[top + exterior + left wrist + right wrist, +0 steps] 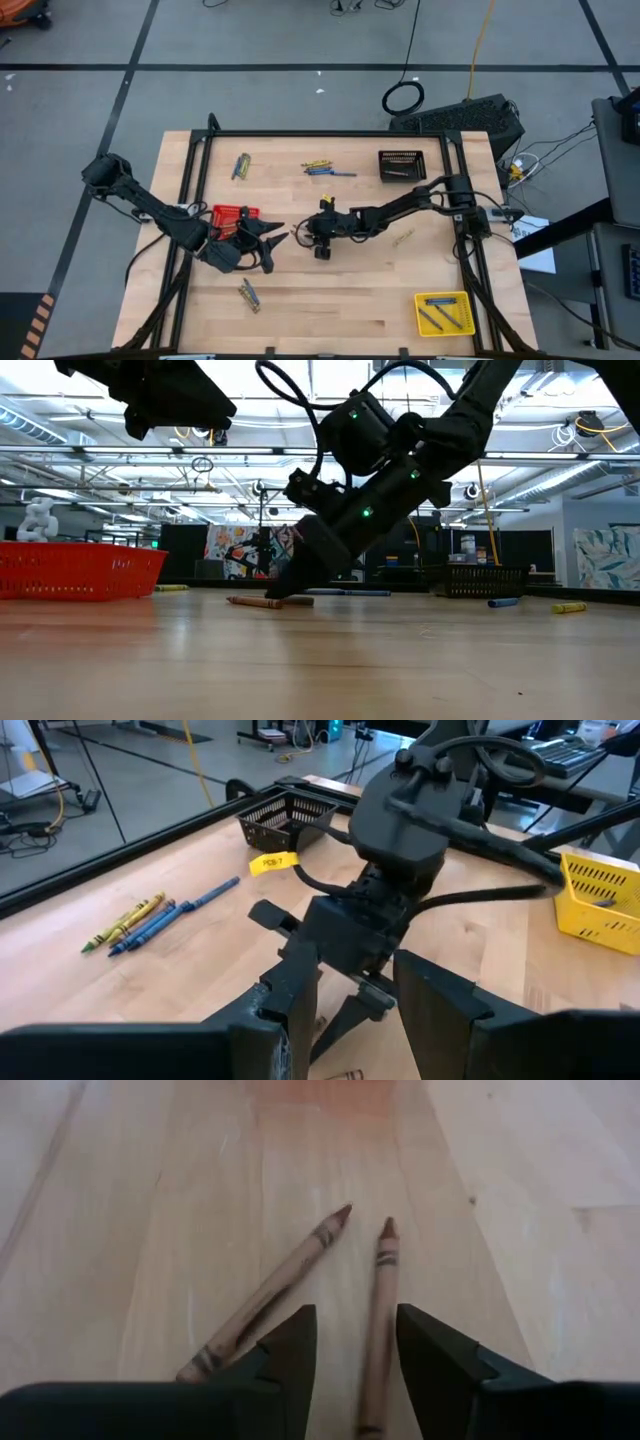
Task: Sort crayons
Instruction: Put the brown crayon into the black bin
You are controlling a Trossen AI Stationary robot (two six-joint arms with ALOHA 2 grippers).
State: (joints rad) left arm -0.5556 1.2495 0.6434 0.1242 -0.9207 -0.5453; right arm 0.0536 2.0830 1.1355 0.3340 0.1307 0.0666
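Counted on the wooden table (330,300): three mesh baskets, namely one red basket (235,215), one black basket (401,165) and one yellow basket (443,312), both well apart from the red one.

Two grippers at work near the red basket. Left gripper (268,247) just beside the red basket, fingers apart, holding nothing. Right gripper (355,1320) a little farther from the red basket on the same side, lowered to the table, fingers apart and not clamped.

Two brown crayons under the right gripper, flat on the wood, tips close together: one brown crayon (380,1290) between the open fingers, the other brown crayon (280,1285) slanted just outside one finger.

Elsewhere, away from the red basket: a small group of yellow and blue crayons (325,168) toward the black basket, exact number not clear; a pair near the far edge (240,165); a pair near the front edge (249,293); one single yellow crayon (403,237) beyond the right gripper. About three bluish crayons (440,318) inside the yellow basket.
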